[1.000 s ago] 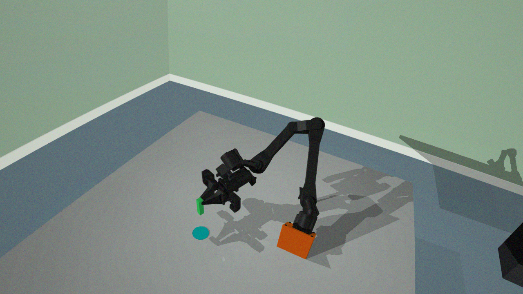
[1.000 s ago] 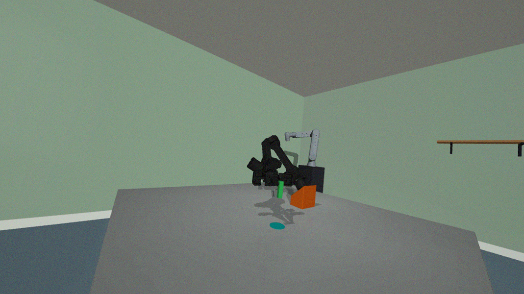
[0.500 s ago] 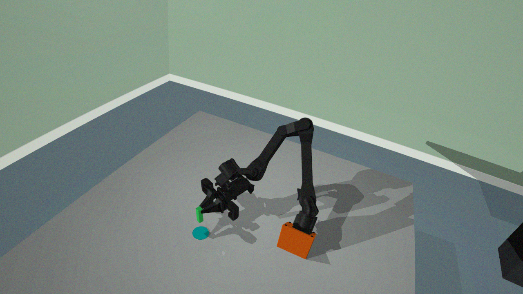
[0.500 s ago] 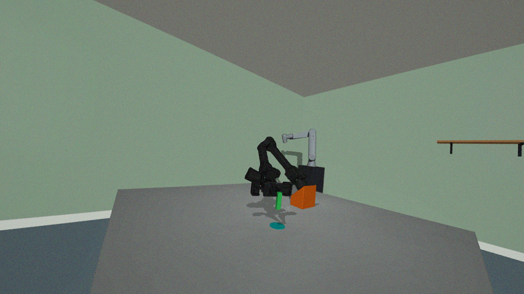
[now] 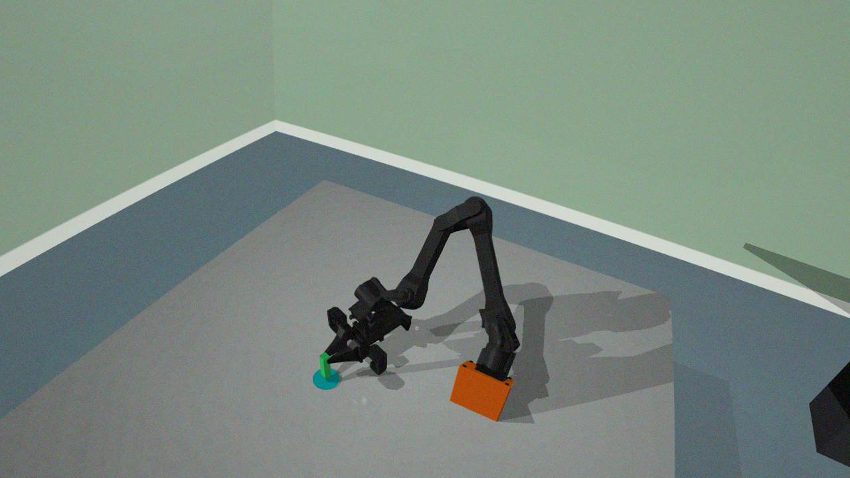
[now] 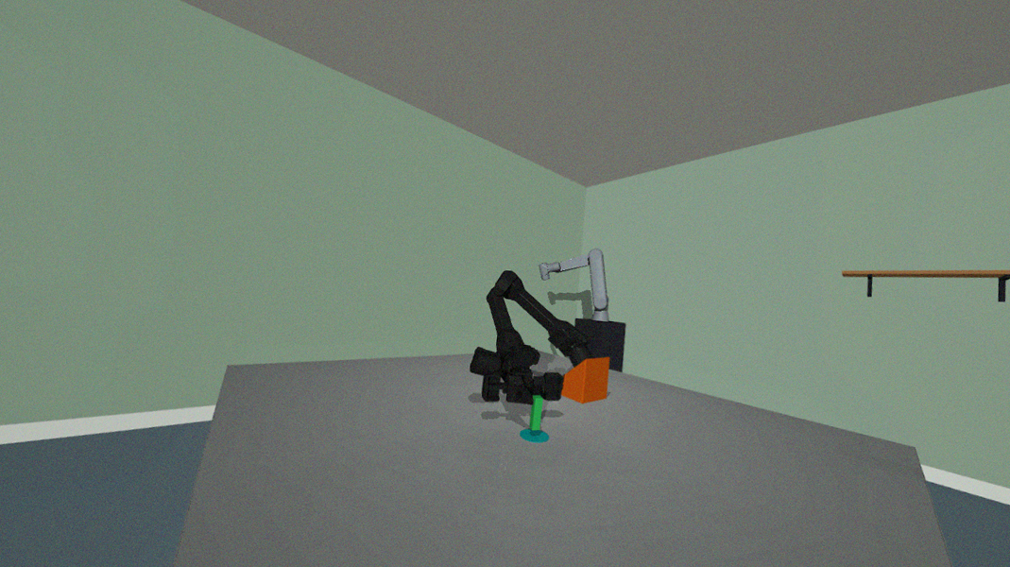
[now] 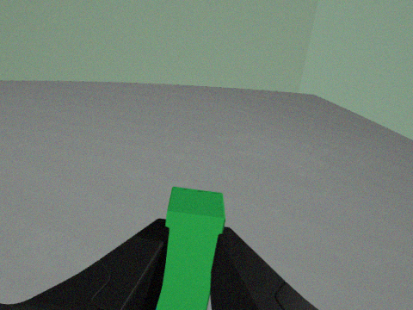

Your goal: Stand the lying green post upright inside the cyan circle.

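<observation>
The green post [image 5: 325, 366] [image 6: 536, 414] [image 7: 189, 254] is upright over the cyan circle [image 5: 326, 384] [image 6: 534, 437], with its lower end at or just above the circle's middle; I cannot tell whether it touches. My gripper [image 5: 327, 358] [image 7: 192, 236] is shut on the post near its upper end, reaching in at a slant from the arm's side. In the exterior view the fingertips are hidden or too dark to make out. The wrist view shows the post's top between the two black fingers; the circle is not in that view.
The arm's orange base block [image 5: 481, 390] [image 6: 586, 379] stands on the grey table top [image 5: 196, 386] [image 6: 382, 505]. Behind the table in the exterior view a grey arm [image 6: 597, 279] stands on a dark pedestal. A wooden shelf [image 6: 948, 273] is on the right wall.
</observation>
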